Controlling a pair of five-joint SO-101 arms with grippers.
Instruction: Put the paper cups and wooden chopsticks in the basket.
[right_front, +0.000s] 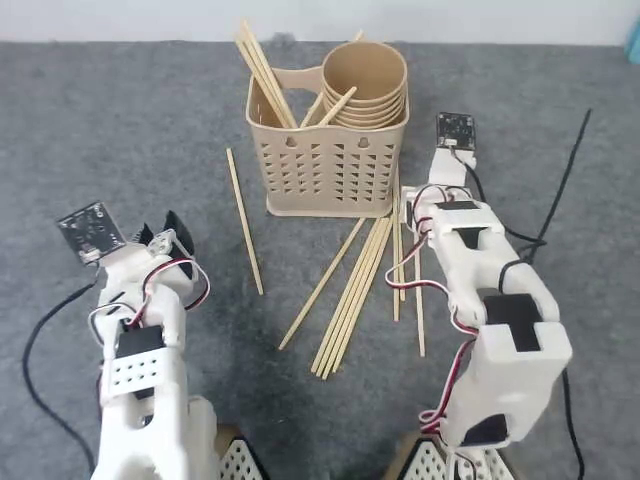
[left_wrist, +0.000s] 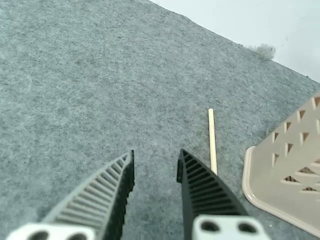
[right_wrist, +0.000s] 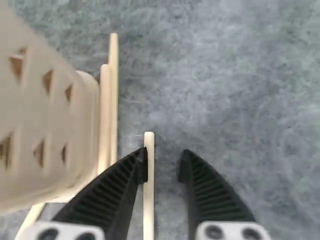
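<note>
We are looking down on the basket (right_front: 325, 170) standing toward the far side of the grey mat (right_front: 120, 120), with the paper cups (right_front: 365, 80) sitting stacked inside it at the end nearer the right arm and the leaning chopsticks (right_front: 262, 70) sticking up out of the other end. A loose bundle (right_front: 350, 290) is lying slantwise on the mat in front of the basket, between the two arms. The left gripper (left_wrist: 156, 155) is hanging low over bare mat with its jaws standing moderately apart and gripping nothing. A single chopstick (left_wrist: 212, 140) is lying just outside one of its fingers, apart from it, with a corner of the basket wall (left_wrist: 285, 170) beyond. In the high view that stick (right_front: 245, 220) is lying between the left gripper (right_front: 165, 232) and the basket. The right gripper (right_wrist: 162, 160) is sitting close beside the basket wall (right_wrist: 40, 115), its jaws parted by a narrow gap and closing on nothing. One near chopstick (right_wrist: 148, 145) is running along the inner edge of one finger, its end poking just past that fingertip. We cannot tell whether the finger is touching it. Two more sticks (right_wrist: 106, 115) are lying side by side against the foot of the basket, just beyond that same finger.
</note>
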